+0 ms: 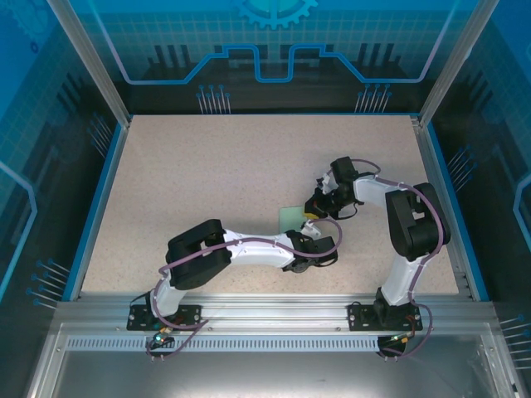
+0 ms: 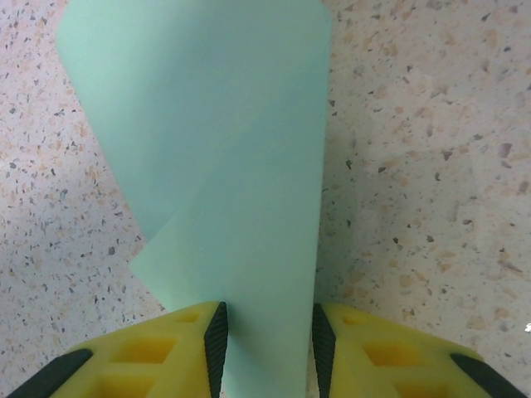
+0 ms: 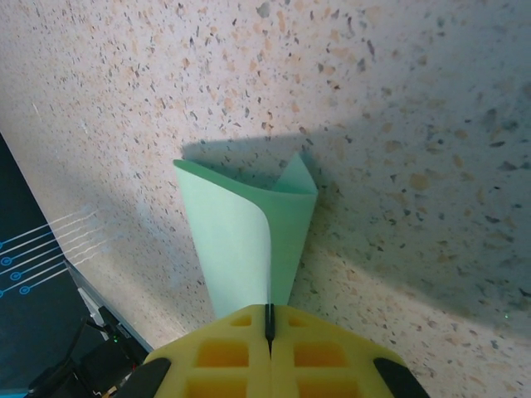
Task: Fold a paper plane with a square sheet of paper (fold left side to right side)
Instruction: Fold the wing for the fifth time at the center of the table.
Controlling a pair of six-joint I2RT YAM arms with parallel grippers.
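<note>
— Two sets of fingers on one sheet; how far along is it?

— Barely begun, I'd judge; the square sheet of paper (image 3: 249,232) sits on the desk (image 1: 207,166) between the two arms, bent over on itself in a loose curl; one layer arches above the other, and I see no sharp crease.

— What has hold of it?

— The right fingers (image 3: 270,327) are pressed fully together on its near end, with the paper fanning out from the pinch; the left fingers (image 2: 269,344) stand partly apart, a strip of the sheet running up between their black pads (image 2: 217,336); the paper's edges seem to meet both pads, but I cannot tell whether they squeeze it.

— So the left-to-right fold?

— Laid over, not flattened; in the left wrist view one layer slants across the other, so the edges look uneven and may want squaring before any pressing.

— And what is left?

— Creasing that first fold, then every later fold that makes the dart; nearly the whole job, by my reckoning.
</note>
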